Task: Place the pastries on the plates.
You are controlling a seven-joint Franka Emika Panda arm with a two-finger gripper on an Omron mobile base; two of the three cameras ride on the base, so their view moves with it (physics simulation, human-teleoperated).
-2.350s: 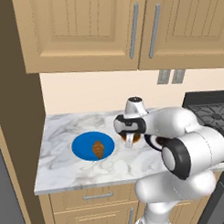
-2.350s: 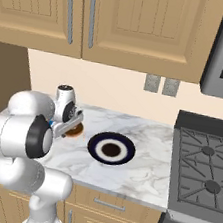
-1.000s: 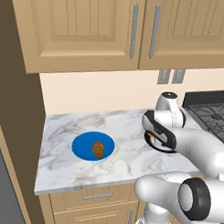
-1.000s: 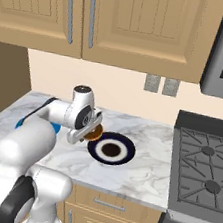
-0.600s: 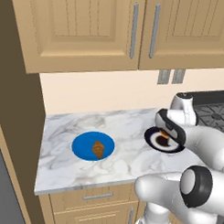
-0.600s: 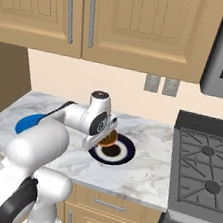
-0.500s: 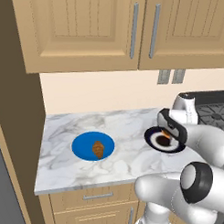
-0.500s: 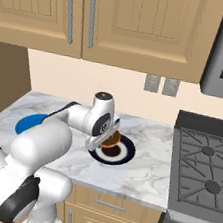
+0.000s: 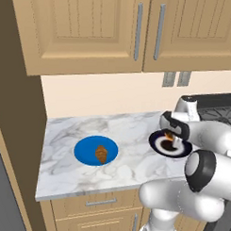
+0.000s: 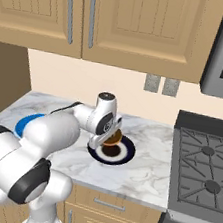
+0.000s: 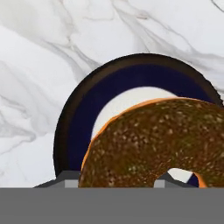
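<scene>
The ring doughnut [image 11: 153, 140] with its dark top hangs just above the dark navy plate [image 11: 87, 109], and my gripper [image 11: 113, 183] is shut on it. From the left base view the doughnut [image 9: 169, 135] sits under the hand over the navy plate [image 9: 181, 151]. The right base view shows the gripper [image 10: 108, 137] holding the doughnut [image 10: 112, 137] over the back middle part of the navy plate [image 10: 123, 154]. The croissant-like piece [image 9: 101, 153] lies right of the middle, near the front edge of the bright blue plate [image 9: 83, 147], further left on the counter. My arm partly hides the blue plate [image 10: 23, 123].
A gas stove [image 10: 206, 168] adjoins the marble counter [image 9: 129, 172] on the right. Wooden wall cabinets [image 9: 139, 28] hang above, with outlets [image 10: 160, 84] on the wall behind. A tall brown panel [image 9: 17, 133] closes the counter's left end.
The arm has swung right from beside the blue plate to over the navy plate, carrying the doughnut, and has come lower over it in the last half second.
</scene>
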